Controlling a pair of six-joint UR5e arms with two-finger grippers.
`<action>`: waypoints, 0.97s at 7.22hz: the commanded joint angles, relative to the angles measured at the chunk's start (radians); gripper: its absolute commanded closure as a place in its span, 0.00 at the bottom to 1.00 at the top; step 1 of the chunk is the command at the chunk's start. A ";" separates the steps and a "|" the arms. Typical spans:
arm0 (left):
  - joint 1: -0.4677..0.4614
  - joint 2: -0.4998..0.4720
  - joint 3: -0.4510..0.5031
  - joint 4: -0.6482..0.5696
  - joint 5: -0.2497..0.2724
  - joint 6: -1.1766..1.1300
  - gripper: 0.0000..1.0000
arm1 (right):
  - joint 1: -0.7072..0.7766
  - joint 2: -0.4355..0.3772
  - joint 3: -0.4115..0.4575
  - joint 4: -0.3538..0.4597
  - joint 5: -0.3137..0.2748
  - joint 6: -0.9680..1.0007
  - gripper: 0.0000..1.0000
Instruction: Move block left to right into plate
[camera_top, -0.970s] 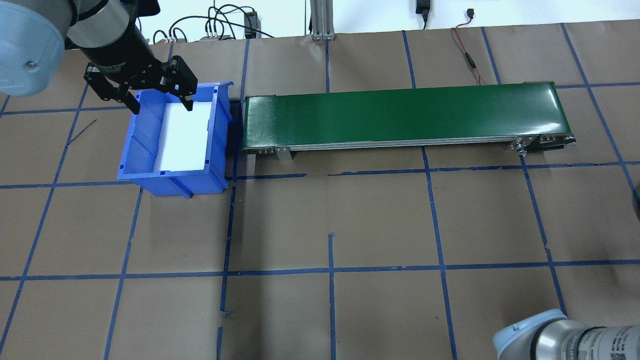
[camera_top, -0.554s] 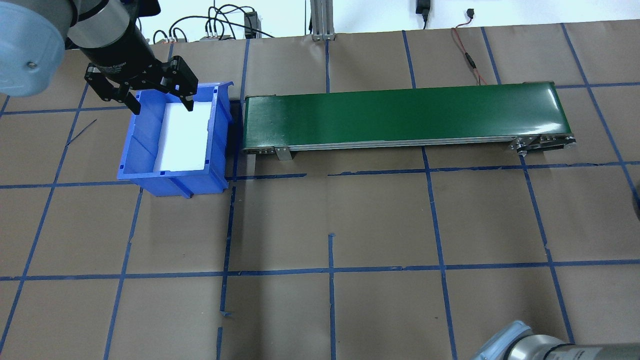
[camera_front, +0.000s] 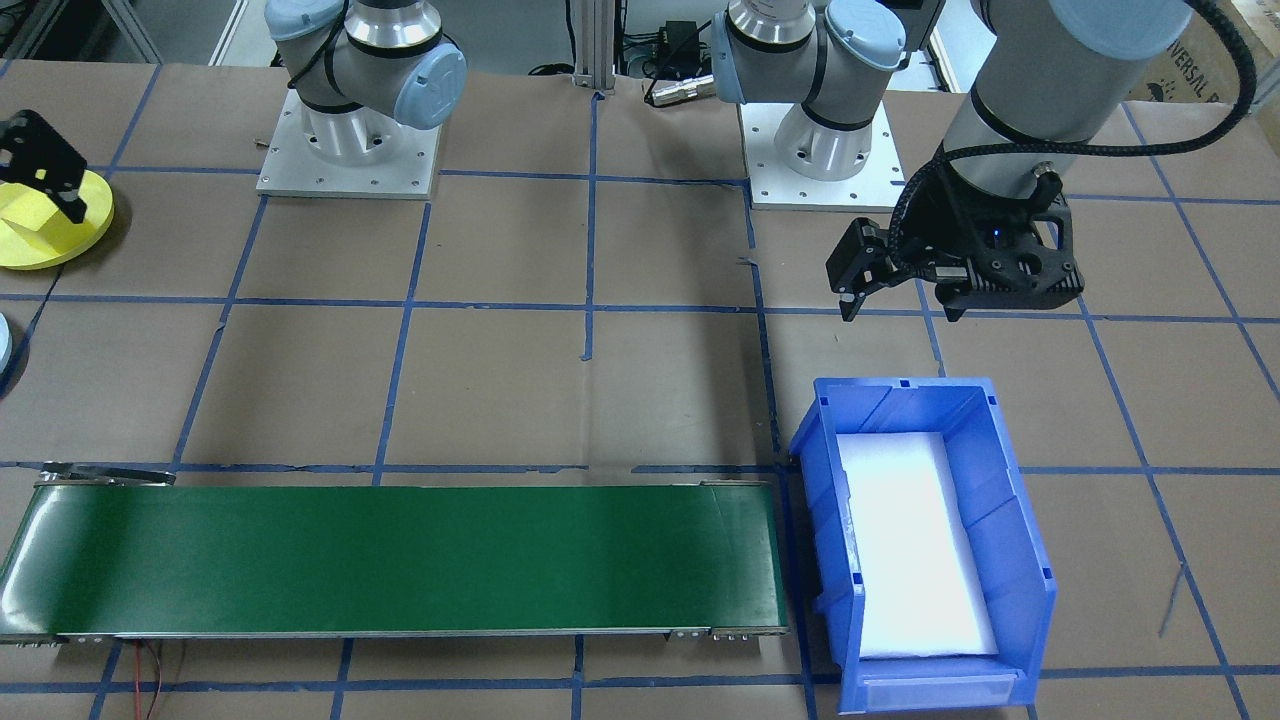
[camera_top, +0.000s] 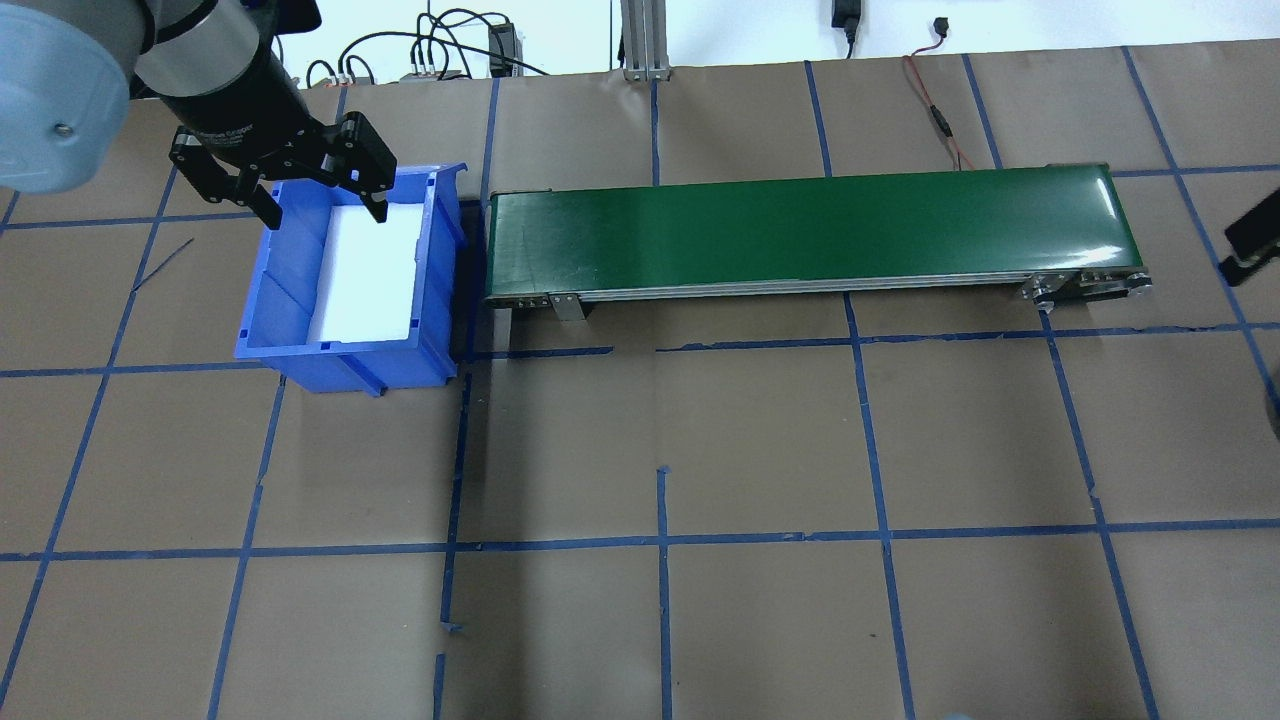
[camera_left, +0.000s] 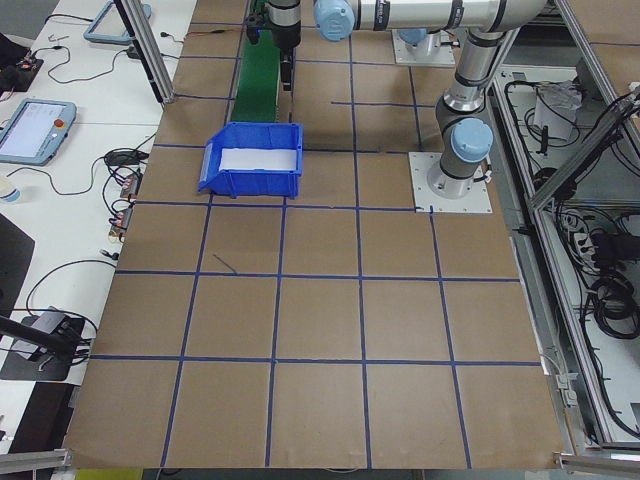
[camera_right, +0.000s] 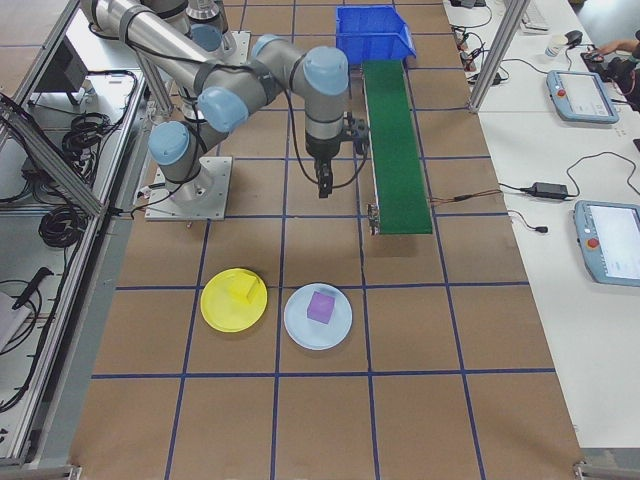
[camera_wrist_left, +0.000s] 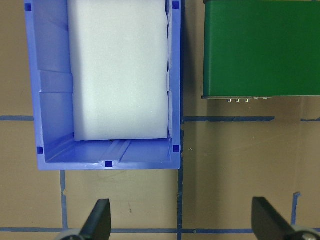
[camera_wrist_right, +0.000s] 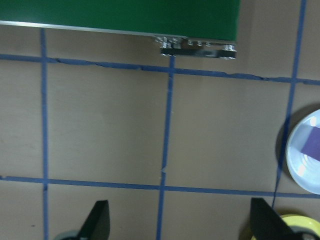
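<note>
The right gripper (camera_wrist_right: 177, 220), fingers spread and empty, has swung up near the conveyor (camera_top: 810, 235) end. A yellow block (camera_right: 240, 289) lies in the yellow plate (camera_right: 233, 300). The left gripper (camera_wrist_left: 182, 220), spread and empty, still hovers beside the blue bin (camera_wrist_left: 105, 85), which holds only white foam; the transfer looks done.

Your left claw (camera_front: 900, 300) hangs open; the blue bin (camera_front: 925, 540) sits beyond it, holding white foam (camera_front: 910, 540).
</note>
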 joint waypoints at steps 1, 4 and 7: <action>-0.023 0.000 0.000 0.000 0.003 -0.005 0.00 | 0.225 0.005 -0.047 0.044 0.070 0.318 0.00; -0.050 0.002 -0.005 0.012 0.012 -0.001 0.00 | 0.480 0.103 -0.128 0.064 0.058 0.579 0.00; -0.025 0.000 -0.004 0.011 0.011 0.004 0.00 | 0.455 0.119 -0.176 0.075 0.043 0.564 0.00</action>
